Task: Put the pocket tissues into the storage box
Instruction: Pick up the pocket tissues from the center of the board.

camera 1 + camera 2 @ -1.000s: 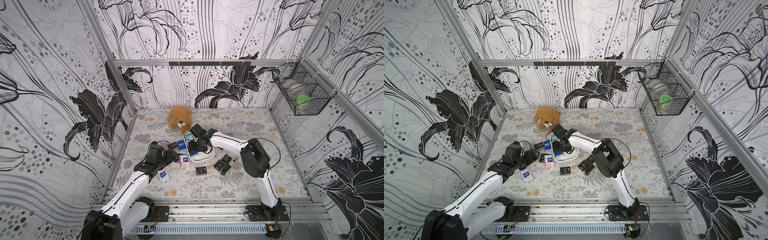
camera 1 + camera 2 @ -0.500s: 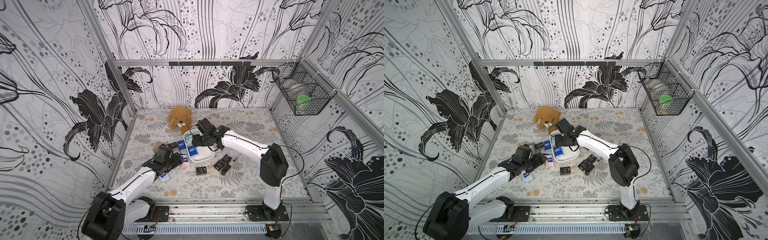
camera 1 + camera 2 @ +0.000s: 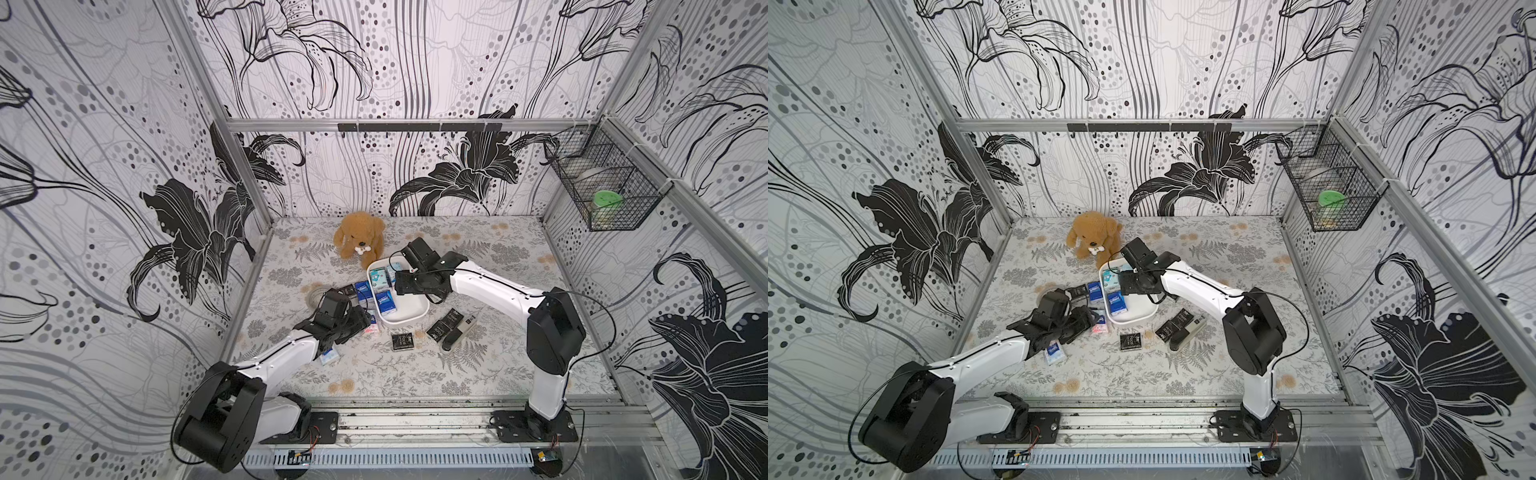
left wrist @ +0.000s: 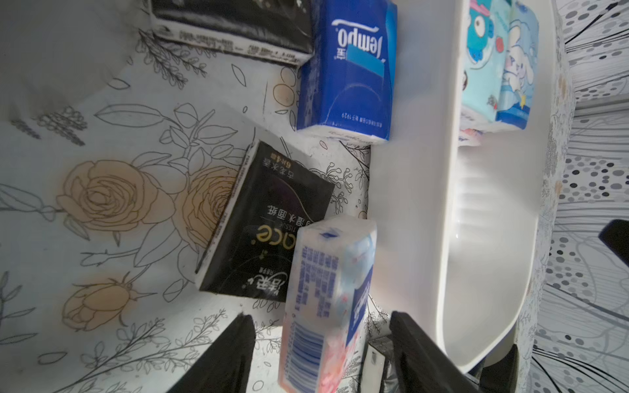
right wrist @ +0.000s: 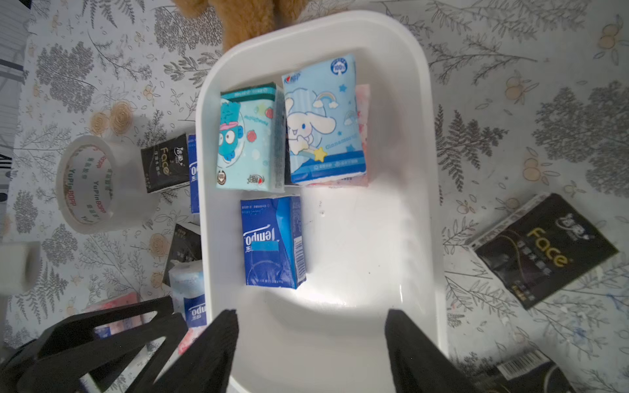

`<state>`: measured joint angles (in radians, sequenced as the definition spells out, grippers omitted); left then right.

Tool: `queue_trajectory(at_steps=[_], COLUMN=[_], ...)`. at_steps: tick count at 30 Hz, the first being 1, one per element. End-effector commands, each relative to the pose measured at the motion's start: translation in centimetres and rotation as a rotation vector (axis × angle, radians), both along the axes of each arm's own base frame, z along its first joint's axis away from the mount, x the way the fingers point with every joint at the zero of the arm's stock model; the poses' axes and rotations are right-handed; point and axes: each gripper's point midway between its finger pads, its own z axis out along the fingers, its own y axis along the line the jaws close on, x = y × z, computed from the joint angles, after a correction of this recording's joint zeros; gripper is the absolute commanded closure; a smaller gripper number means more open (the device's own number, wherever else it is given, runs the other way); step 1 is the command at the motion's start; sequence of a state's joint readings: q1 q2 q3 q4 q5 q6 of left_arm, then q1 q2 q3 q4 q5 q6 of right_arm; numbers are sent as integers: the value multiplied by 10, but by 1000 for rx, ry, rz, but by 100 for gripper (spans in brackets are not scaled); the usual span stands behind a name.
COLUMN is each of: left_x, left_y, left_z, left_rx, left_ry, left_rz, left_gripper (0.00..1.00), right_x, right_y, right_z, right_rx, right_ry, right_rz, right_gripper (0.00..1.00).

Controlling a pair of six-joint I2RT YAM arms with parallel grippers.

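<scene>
The white storage box [image 3: 409, 320] [image 5: 357, 238] holds a teal packet [image 5: 246, 136], a light blue packet [image 5: 323, 119] lying on a pink one, and a dark blue packet [image 5: 272, 241]. My right gripper [image 5: 311, 318] [image 3: 400, 283] hovers open over the box's bare end with nothing between its fingers. My left gripper [image 4: 320, 321] [image 3: 365, 323] is low beside the box. Its jaws stand on either side of a pink-white packet [image 4: 326, 292] standing on edge, with gaps on both sides. More pocket tissues lie outside the box: black [image 4: 269, 221], dark blue [image 4: 347, 71], black [image 3: 403, 341], black [image 3: 445, 324] and light blue [image 3: 329, 356].
A brown plush dog [image 3: 359, 235] sits just behind the box. A clear tape roll [image 5: 85, 183] lies left of the box. A long black-and-silver stapler-like object [image 3: 457, 334] lies right of the box by the black packets. A black wire basket [image 3: 602, 187] hangs on the right wall.
My left arm has stretched right and down to the pink-white packet by the box, and its jaws have narrowed around it. My right gripper has shifted slightly right over the box.
</scene>
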<state>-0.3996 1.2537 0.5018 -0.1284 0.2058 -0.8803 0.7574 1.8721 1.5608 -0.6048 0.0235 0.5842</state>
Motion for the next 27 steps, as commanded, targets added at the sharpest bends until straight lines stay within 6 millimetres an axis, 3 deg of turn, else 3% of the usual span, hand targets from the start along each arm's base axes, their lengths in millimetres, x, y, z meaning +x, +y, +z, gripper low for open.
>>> queue_trajectory(at_steps=[1, 5, 8, 16, 27], left_x=[2, 2, 1, 1, -2], left_y=[-6, -7, -9, -12, 5], left_z=[-3, -8, -10, -9, 30], left_rx=[-18, -12, -18, -27, 49], left_ry=[-17, -7, -3, -8, -78], left_rz=[-18, -23, -32, -48, -30], left_gripper=[35, 38, 46, 91, 92], right_x=[-3, -2, -2, -1, 0], right_y=[-12, -15, -17, -22, -27], right_z=[6, 8, 8, 9, 9], right_rx=[-9, -7, -8, -13, -14], right_ry=[-2, -4, -3, -6, -10], right_rz=[-29, -36, -40, -50, -58], right_gripper=[26, 26, 26, 26, 26])
